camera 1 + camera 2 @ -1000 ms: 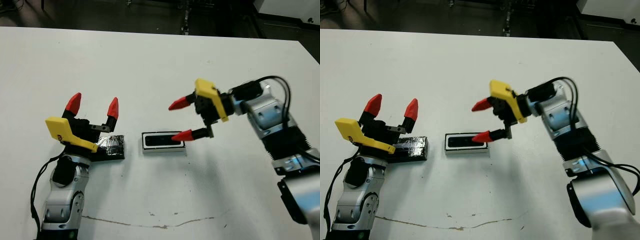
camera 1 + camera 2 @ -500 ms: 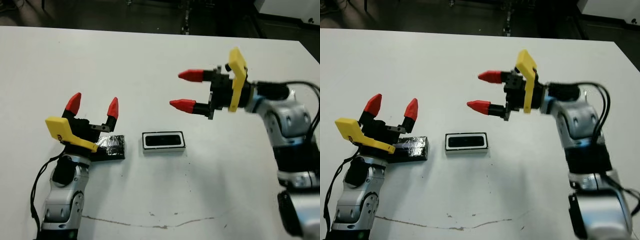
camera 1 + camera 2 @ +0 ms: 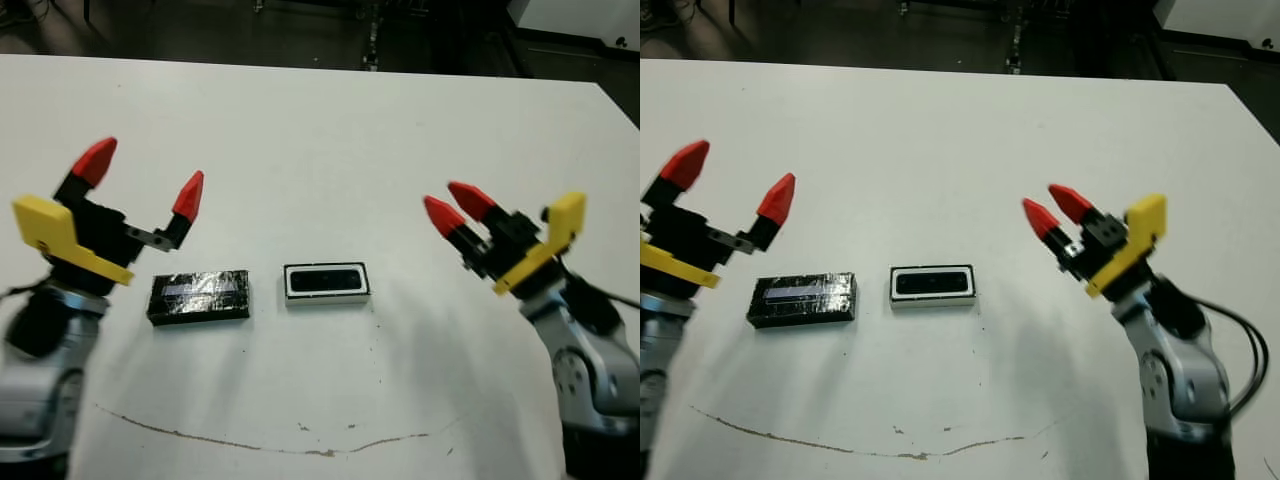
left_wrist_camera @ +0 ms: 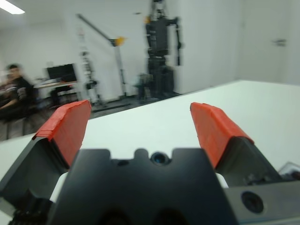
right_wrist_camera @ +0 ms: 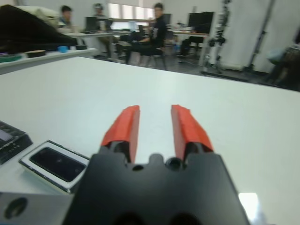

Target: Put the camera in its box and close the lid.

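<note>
White tabletop stretches before us (image 3: 320, 120), marked with a thin dark scuff line near our edge. On it the box (image 3: 327, 282) sits at the middle, and the camera (image 3: 327, 280) lies inside it as a dark bar within the pale rim. Just to the left of the box, apart from it, the lid (image 3: 199, 297) lies flat with its crinkled shiny face up. Our left gripper (image 3: 140, 190) hovers above and behind the lid with its fingers spread wide and nothing between them. Our right gripper (image 3: 452, 208) hangs well off to the right of the box, its fingers close together with only a narrow gap, holding nothing. We judge that only the lid is left to place. The risks lie there: the flat lid offers little edge to pinch and its slick tape could slip from our fingers. Set down askew, it could nudge the light box across the table instead of seating.
</note>
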### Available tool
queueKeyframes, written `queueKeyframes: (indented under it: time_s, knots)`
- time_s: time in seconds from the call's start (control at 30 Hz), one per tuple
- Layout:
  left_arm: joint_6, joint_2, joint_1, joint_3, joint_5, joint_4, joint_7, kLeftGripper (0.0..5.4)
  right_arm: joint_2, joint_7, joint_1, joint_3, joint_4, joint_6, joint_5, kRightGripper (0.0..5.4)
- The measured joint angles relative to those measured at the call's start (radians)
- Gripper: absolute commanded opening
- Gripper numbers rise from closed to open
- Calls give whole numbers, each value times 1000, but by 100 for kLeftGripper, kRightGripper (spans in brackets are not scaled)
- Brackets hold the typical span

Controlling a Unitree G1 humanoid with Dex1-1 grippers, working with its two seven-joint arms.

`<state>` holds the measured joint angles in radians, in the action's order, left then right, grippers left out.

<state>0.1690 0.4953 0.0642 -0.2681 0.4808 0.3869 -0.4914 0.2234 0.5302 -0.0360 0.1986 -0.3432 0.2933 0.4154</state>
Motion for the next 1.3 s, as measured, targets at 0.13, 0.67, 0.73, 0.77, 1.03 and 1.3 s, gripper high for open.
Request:
queueKeyframes:
  time_s: [0.13, 0.67, 0.73, 0.77, 1.03, 1.3]
  knots:
    - [122, 190, 73, -30, 69, -28, -164, 540, -6, -62, 55, 17, -33, 3, 27, 80]
    - [196, 412, 576, 347, 5, -615, -1045, 540, -19, -126, 81, 7, -30, -9, 40, 1]
    - [162, 412, 608, 406, 3, -665, -1101, 540, -19, -128, 81, 5, -30, -10, 40, 1]
    - [152, 413, 616, 433, 6, -680, -1110, 540, -19, -130, 81, 5, -30, -10, 40, 1]
    - [148, 413, 619, 519, 56, -698, -1118, 540, -19, -139, 81, 3, -24, -18, 40, 1]
    - [150, 411, 542, 478, 19, -605, -1118, 540, -19, -144, 82, -4, -16, -22, 40, 1]
